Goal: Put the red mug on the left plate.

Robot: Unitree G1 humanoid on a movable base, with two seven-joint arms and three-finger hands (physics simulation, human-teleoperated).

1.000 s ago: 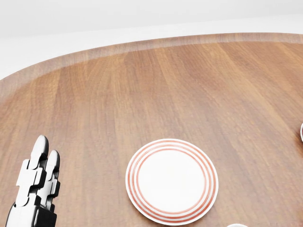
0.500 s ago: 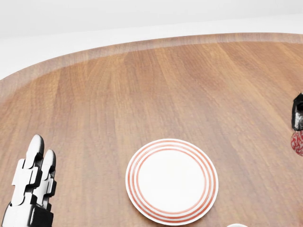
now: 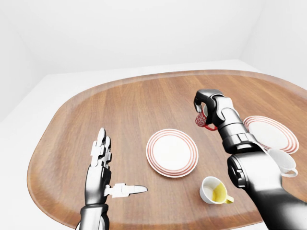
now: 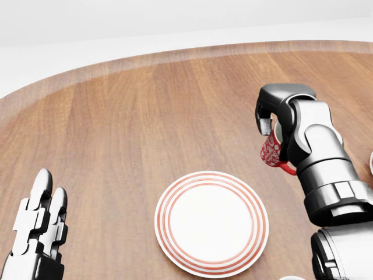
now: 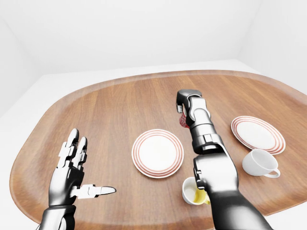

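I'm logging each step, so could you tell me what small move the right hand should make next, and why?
Probably carry the red mug leftward and down over the left plate. The right hand holds the mug aloft, up and right of that plate in the head view, not yet above it.

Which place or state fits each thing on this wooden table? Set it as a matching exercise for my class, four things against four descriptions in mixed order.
Things
1. red mug
2. left plate
3. yellow cup
4. white cup

Descriptions
A. bare, nothing on it, near the table's middle
B. held off the table in the right hand
C. beside the right plate, toward the bottom of the right-eye view
D. below and right of the left plate in the left-eye view, yellow and white

Pairs: 1-B, 2-A, 3-D, 4-C
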